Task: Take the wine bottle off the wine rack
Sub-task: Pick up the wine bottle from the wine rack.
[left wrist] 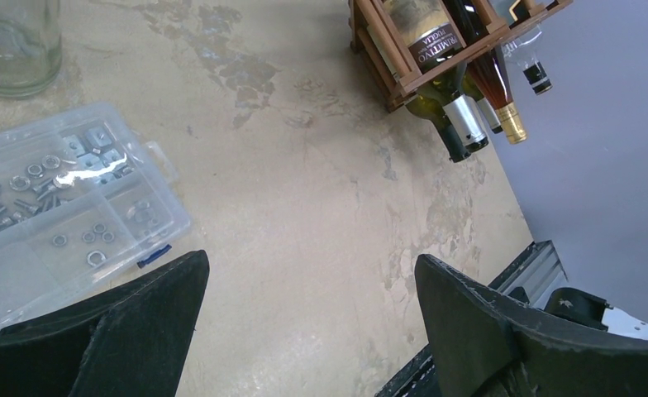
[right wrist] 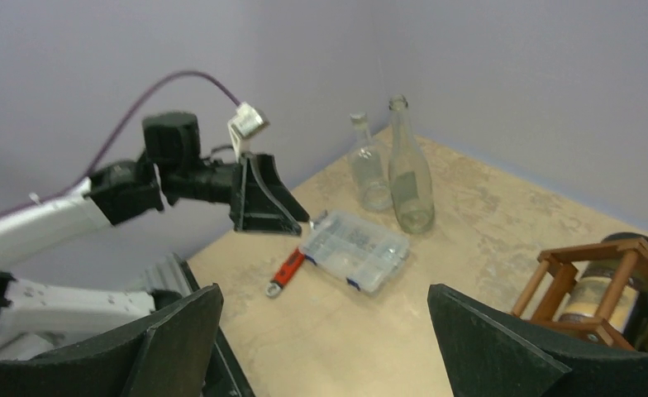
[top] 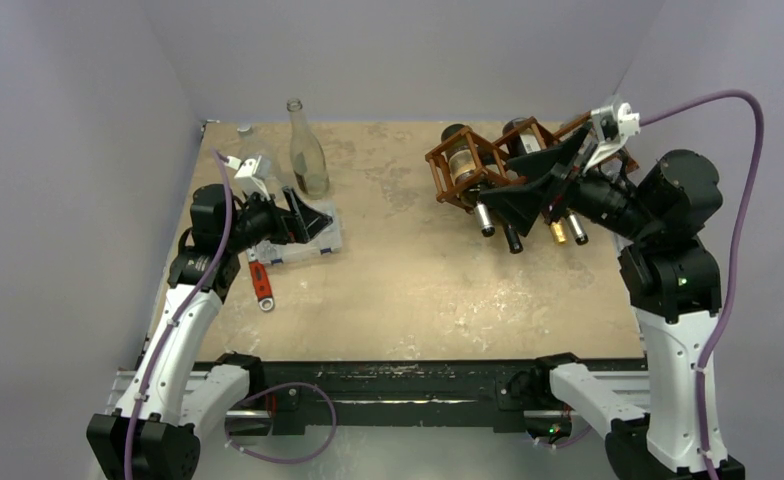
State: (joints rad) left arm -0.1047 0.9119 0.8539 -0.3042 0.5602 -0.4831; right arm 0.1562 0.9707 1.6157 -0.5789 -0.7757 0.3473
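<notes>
**Several bottle necks point to the near edge; the right hand is the nearer one**

The wine rack [top: 478, 165] stands on the far right part of the desk [top: 408, 290], well apart from the left arm. The wine bottles [top: 484, 216] lie in its cells. Their long axis runs from the far wall toward the near edge and a little down, so the capped necks stick out of the front of the rack on the side of the arm bases. From the left wrist view the same necks [left wrist: 463, 124] hang out past the wooden frame [left wrist: 412, 78], clear of the desk.

The right hand [top: 533, 185] is high above the rack, over its front in the top view. Its jaws are spread wide and nothing is between them. In its own wrist view the rack [right wrist: 589, 285] shows only at the right edge, beside one finger. The hand looks across the desk to the left, not along a bottle. I judge that it must first turn, so that the jaws come across a neck. After that the pull should follow the bottle's axis, toward the near edge. Which bottle is meant I cannot tell.

The left hand [top: 306, 222] is also wide open and empty. It hangs above the clear plastic box [top: 318, 243] on the far left, so it is the farther one.
</notes>
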